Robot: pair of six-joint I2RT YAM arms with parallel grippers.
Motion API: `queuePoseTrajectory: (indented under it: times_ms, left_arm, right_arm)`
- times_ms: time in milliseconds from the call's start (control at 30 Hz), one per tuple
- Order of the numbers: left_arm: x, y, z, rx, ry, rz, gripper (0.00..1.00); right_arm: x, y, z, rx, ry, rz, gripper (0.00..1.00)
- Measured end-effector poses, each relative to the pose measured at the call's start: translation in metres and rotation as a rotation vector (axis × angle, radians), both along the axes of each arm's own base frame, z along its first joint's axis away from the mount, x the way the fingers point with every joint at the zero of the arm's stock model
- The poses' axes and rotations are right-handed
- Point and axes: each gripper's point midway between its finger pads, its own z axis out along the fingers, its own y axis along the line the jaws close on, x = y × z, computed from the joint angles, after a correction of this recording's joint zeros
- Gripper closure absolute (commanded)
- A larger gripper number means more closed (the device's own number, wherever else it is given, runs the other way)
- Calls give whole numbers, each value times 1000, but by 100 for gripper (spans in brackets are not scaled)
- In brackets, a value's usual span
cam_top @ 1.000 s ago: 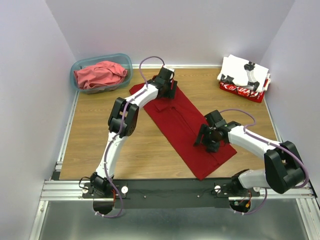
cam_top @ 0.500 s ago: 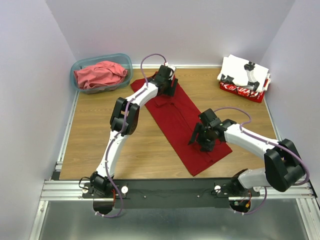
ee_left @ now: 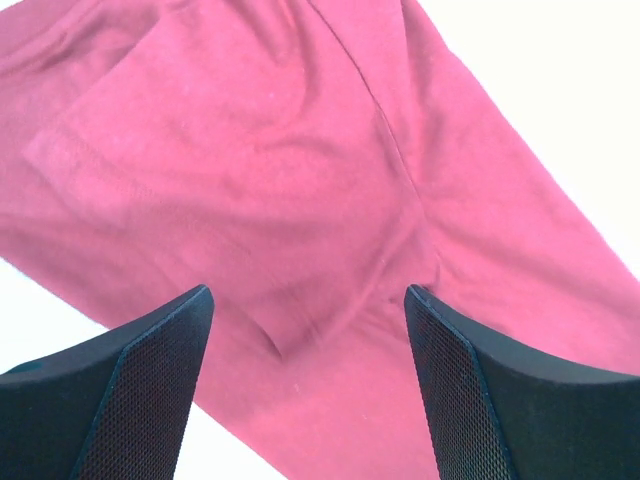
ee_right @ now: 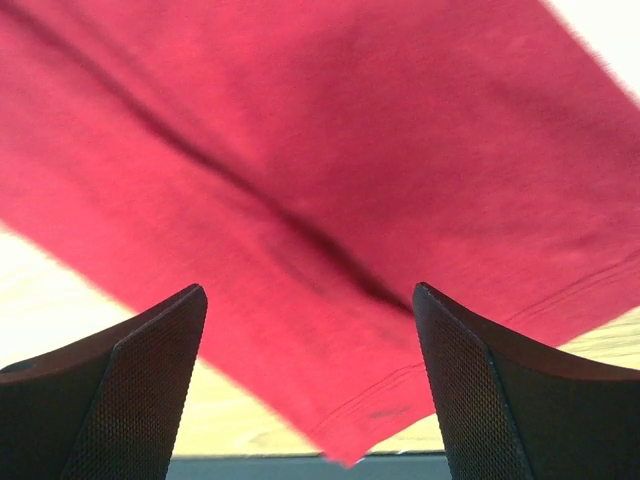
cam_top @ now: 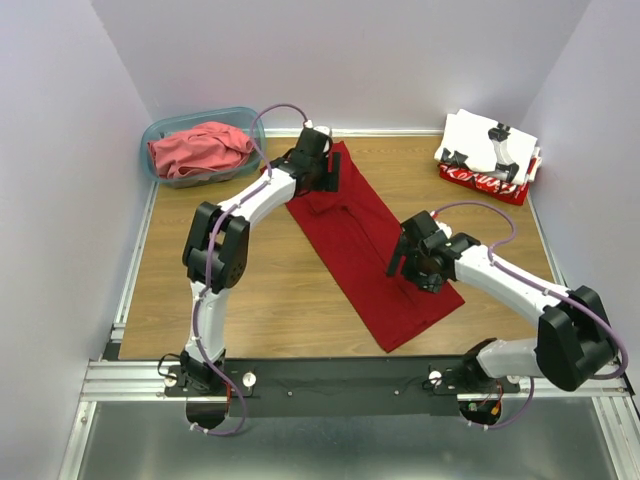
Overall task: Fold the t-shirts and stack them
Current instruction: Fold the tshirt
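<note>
Two arms reach over a wooden table (cam_top: 200, 280). A deep red t-shirt (cam_top: 345, 235) lies flat on it as a long band, running on a slant from the far left to the near right.

The left arm (cam_top: 215, 250) rises from its base well to the near left of the deep red t-shirt. It bends at a high elbow and stretches its forearm out to the shirt's far end. The right arm (cam_top: 510, 285) starts to the near right of the shirt, lies low and folds back leftward. Its wrist is over the shirt's right edge, toward the near end.

A teal tub (cam_top: 160, 135) stands just left of the shirt's far end, with a crumpled coral-red t-shirt (cam_top: 200, 148) inside it. Well to the right of the deep red shirt, in the far corner, a white t-shirt (cam_top: 480, 135) with black prints lies on top of a red t-shirt with white lettering (cam_top: 478, 180).

The left gripper (cam_top: 322, 170) points down at the shirt's far end. In the left wrist view its jaws are spread wide (ee_left: 308, 295), and wrinkled cloth with a seam shows between them, not pinched. The right gripper (cam_top: 415, 262) also faces down. Its jaws are parted wide (ee_right: 308, 290) over smooth cloth and a hemmed edge, holding nothing. I cannot tell whether either gripper's fingertips touch the cloth.
</note>
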Motion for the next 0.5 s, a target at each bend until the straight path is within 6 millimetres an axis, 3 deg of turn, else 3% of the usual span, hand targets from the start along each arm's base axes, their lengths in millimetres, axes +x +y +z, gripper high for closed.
queuePoseTrajectory:
  times_ms: [100, 333, 500]
  left_arm:
    - [-8, 1, -4, -37, 13, 27, 15]
    - [-48, 3, -68, -76, 182, 45, 15]
    - [-45, -7, -67, -135, 165, 33, 15]
  right_arm:
    - [-3, -13, -11, -61, 10, 0, 5]
    - [-17, -28, -36, -113, 28, 14, 4]
    - [-23, -28, -44, -94, 19, 21, 6]
